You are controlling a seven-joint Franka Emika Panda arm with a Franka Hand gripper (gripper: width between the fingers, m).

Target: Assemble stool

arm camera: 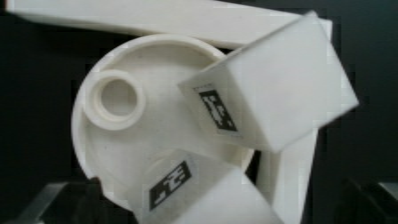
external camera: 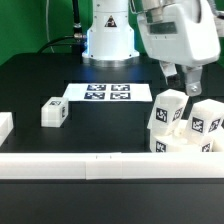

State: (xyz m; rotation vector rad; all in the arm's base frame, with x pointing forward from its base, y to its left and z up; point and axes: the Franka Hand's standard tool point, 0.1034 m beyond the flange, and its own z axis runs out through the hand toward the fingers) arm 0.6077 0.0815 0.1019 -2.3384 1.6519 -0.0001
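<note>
Bar (external camera: 60,163) edging the table lies nearest us, and just behind it, at the exterior view's right, we see the seat (external camera: 178,148) with one leg (external camera: 168,110) and a second leg (external camera: 207,122) crowded against it. Over them hangs the gripper (external camera: 182,82), its fingers by the first leg's top; it stands wide open and grips nothing. Toward the left a third leg (external camera: 53,112) lies alone, with the marker board (external camera: 100,93) beyond.
</note>
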